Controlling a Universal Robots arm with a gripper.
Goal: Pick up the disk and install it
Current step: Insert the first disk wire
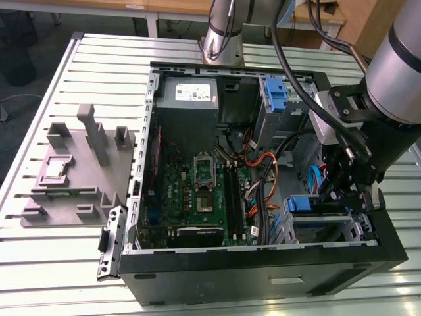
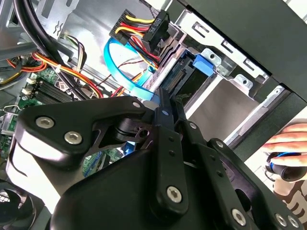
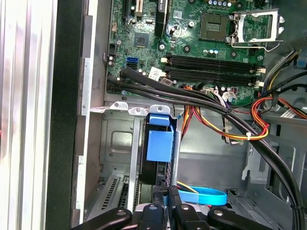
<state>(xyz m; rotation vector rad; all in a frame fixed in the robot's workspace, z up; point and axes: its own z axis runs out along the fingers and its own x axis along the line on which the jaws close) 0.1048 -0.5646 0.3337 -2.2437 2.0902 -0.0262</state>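
Install step underway: gripper (image 3: 165,203) pressing down on disk (image 3: 158,143), fingers closed together on its edge. Disk sitting edge-up in drive bay (image 1: 322,220), at case's (image 1: 263,263) 4 o'clock corner in exterior view. Judging it nearly seated; remaining travel calling for straight push along rails. Bay walls hugging tight both sides; cables (image 3: 201,103) crowding just beside; open room only above.

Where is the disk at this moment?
The disk sits on edge in the metal drive cage at the case's front corner, on the exterior view's right, just ahead of the gripper and near the blue cable.
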